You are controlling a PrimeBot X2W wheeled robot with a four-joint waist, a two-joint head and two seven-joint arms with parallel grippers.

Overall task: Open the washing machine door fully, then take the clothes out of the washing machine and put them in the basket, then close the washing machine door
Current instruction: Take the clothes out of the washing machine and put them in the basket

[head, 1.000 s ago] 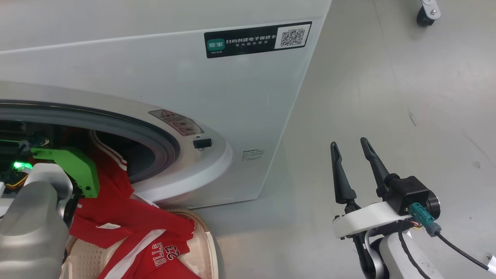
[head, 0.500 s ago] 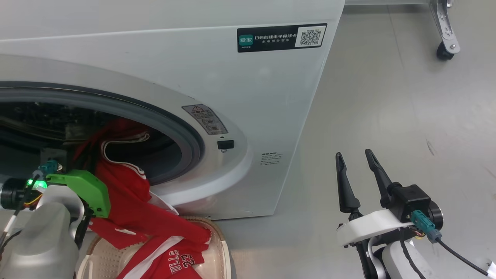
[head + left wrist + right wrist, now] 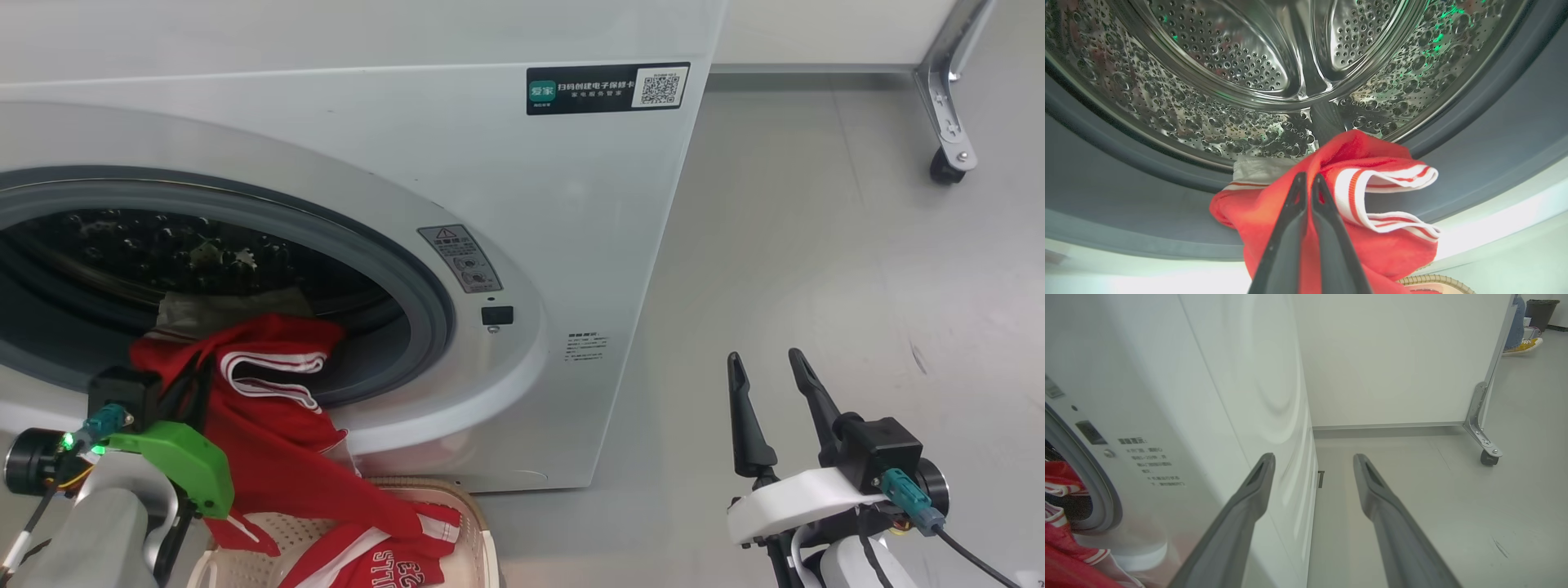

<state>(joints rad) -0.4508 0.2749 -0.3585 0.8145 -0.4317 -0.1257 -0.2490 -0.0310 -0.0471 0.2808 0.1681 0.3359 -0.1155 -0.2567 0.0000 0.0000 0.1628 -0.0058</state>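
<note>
White sheet metal of the washing machine [image 3: 490,204] takes up the left and centre of the head view, its round opening at the left edge ringed by a grey rubber seal [image 3: 424,302]. Grey floor [image 3: 816,286] covers the right half of that frame. In the left wrist view the perforated steel drum [image 3: 1229,61] spans the top of the frame, shiny and dotted with green reflections. The clothes [image 3: 277,425], bright red with white striped trim, spill from the lower lip of the opening down to the bottom of the head view, where a fold with white lettering lies in the basket [image 3: 482,535]; the basket sits on the floor just in front of the machine, at the bottom edge left of centre. A paler piece of fabric [image 3: 204,310] lies behind the red cloth inside the drum mouth. The left gripper [image 3: 1306,177] has its two dark fingers pressed together, pinching the red garment at the drum's lower rim. The right gripper [image 3: 763,359] stands at the lower right of the head view, its fingers spread wide with nothing between them, well apart from the clothes and near the machine's front corner. A black QR sticker [image 3: 608,88] sits at the machine's upper right corner. A partition's caster [image 3: 945,167] stands at the upper right, and a person's yellow shoe [image 3: 1525,345] shows at the top right of the right wrist view.
</note>
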